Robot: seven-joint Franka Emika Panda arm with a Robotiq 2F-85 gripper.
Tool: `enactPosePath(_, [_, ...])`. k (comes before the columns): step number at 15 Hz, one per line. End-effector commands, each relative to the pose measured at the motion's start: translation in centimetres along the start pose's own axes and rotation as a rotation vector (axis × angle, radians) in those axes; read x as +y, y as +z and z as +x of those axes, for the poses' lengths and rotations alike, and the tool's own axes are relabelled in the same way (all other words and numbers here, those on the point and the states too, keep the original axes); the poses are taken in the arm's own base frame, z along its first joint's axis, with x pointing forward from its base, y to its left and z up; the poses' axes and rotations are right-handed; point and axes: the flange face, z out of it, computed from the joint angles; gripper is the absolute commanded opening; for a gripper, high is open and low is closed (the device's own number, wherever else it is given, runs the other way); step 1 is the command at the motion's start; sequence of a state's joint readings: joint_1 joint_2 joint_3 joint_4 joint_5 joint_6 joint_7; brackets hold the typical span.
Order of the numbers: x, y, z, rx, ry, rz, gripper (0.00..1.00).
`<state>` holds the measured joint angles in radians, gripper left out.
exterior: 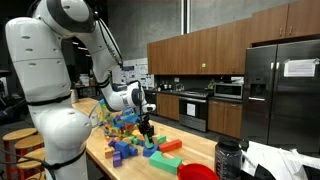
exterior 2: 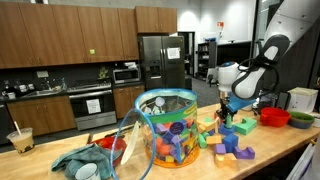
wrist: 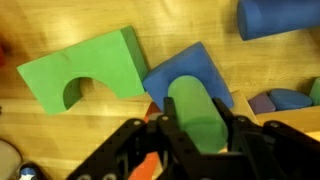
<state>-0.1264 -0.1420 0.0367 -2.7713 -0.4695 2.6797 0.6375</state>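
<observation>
Clamping rounded green foam cylinder (wrist: 192,100) in gripper (wrist: 200,128), blue square block (wrist: 205,62) beneath, green arch (wrist: 95,72) beside

Desk (exterior: 200,149): wood top with foam blocks scattered over it. Wrist view: green arch block (wrist: 85,78) lies flat, blue square block (wrist: 200,63) just beside it, corners about touching. Dark blue block (wrist: 278,17) at the top edge. Clear tub (exterior 2: 167,125) stands upright, full of mixed blocks. Teal cloth (exterior 2: 80,158) near it, drink with straw (exterior 2: 18,138) further along. Red bowl (exterior 2: 274,116) at the far end. Background: steel fridge (exterior: 280,90), wood cabinets (exterior: 200,48), microwave (exterior 2: 126,74), oven (exterior 2: 93,108).
</observation>
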Motion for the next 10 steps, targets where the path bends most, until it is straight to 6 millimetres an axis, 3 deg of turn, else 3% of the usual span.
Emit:
enactPosePath(1, [1.11, -0.28, 0.07, 0.011, -0.013, -0.013, 0.16])
enactPosePath(10, [0.75, 0.25, 0.37, 0.032, -0.012, 0.008, 0.16])
